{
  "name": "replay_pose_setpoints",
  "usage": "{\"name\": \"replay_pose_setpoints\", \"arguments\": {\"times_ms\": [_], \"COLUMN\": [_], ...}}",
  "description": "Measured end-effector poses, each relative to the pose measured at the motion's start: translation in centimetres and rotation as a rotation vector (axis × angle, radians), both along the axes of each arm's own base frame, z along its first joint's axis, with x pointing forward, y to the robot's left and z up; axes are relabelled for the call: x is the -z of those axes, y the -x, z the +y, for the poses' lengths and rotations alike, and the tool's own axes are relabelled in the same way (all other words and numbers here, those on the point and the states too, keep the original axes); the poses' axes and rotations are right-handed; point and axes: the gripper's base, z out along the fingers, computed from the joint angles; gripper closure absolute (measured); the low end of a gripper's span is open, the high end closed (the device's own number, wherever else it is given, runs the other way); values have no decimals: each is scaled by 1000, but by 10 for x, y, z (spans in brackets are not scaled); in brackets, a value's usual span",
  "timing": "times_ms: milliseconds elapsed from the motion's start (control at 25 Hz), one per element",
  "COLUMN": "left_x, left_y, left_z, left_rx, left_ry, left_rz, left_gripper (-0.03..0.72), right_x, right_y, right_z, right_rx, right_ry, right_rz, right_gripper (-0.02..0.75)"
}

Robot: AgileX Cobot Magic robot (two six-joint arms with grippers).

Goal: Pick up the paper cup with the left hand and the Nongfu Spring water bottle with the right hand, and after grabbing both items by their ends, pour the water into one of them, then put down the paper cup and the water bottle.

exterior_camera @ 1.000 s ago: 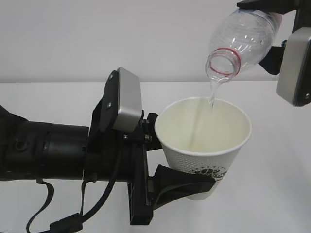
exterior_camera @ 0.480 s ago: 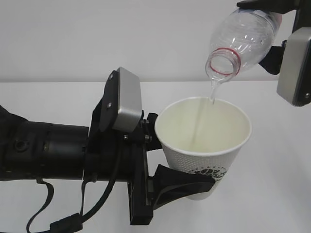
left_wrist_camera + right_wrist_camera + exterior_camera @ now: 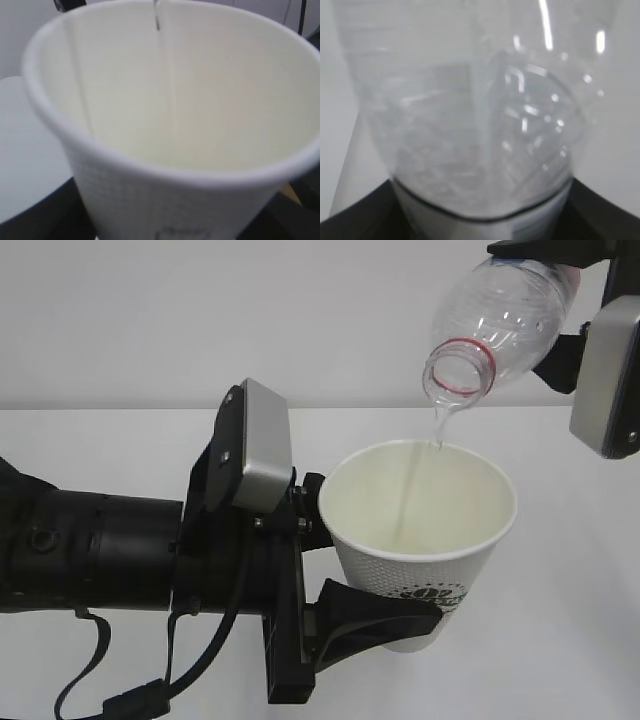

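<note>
Nothing has moved since the earlier frames: water [image 3: 437, 428] still runs in a thin stream from the tilted bottle [image 3: 500, 325] into the cup [image 3: 420, 540] below. Left tool [image 3: 385, 575] grasps the cup above the desk [image 3: 120, 440]; right tool [image 3: 560, 300], partly out of frame, apparently clamps the bottle's base.

One paper cup [image 3: 425, 550] and one Nongfu Spring water bottle [image 3: 500, 325] are in view, with a single thin stream of water [image 3: 425, 465] between them. Two robot hands show: one left hand [image 3: 375, 625] and one right hand [image 3: 605, 375]. There is one white table [image 3: 570, 640]
</note>
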Motion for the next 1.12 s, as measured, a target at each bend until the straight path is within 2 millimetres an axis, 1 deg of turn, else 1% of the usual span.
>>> {"name": "replay_pose_setpoints", "arguments": {"times_ms": [1120], "left_x": [0], "left_y": [0], "left_z": [0], "left_rx": [-1], "left_ry": [-2], "left_rz": [0], "left_gripper": [171], "right_x": [0], "right_y": [0], "right_z": [0], "right_rx": [-2], "right_ry": [5], "right_rz": [-5], "right_gripper": [256]}}
